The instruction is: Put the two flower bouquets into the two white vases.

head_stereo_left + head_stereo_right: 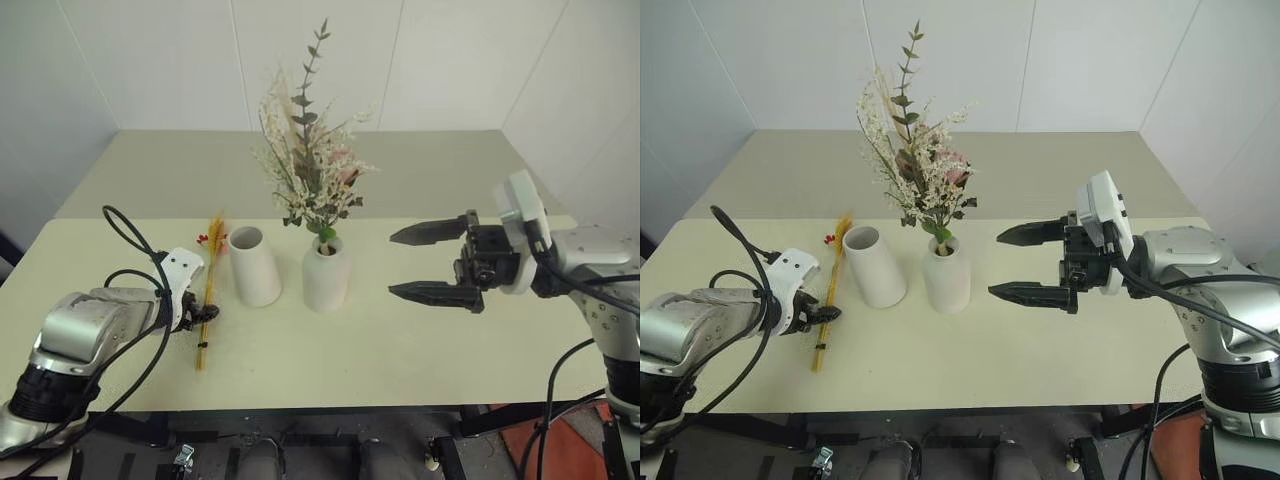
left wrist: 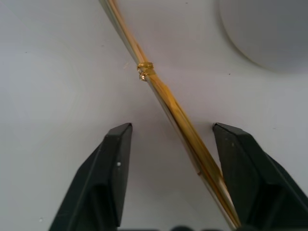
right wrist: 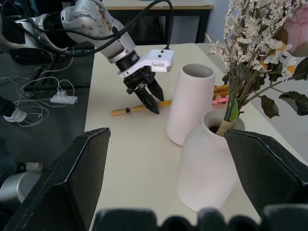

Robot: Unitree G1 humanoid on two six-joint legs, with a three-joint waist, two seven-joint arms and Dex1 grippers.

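matt white vases [image 1: 256,266], glossy yellow stalk bunch [image 2: 174,109], smooth matt table [image 1: 420,340].

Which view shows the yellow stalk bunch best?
The left wrist view: the yellow stalk bunch runs between the left gripper's open fingers, tie visible. The eye views show it whole but thin beside the cone vase; the right wrist view shows it partly behind that vase.

— Any writing for you to read out there?
— None that I can make out. I see no label, brand, number or sign on anything before me.
— Not even on the vases?
— No, both are plain white, with no mark on them.
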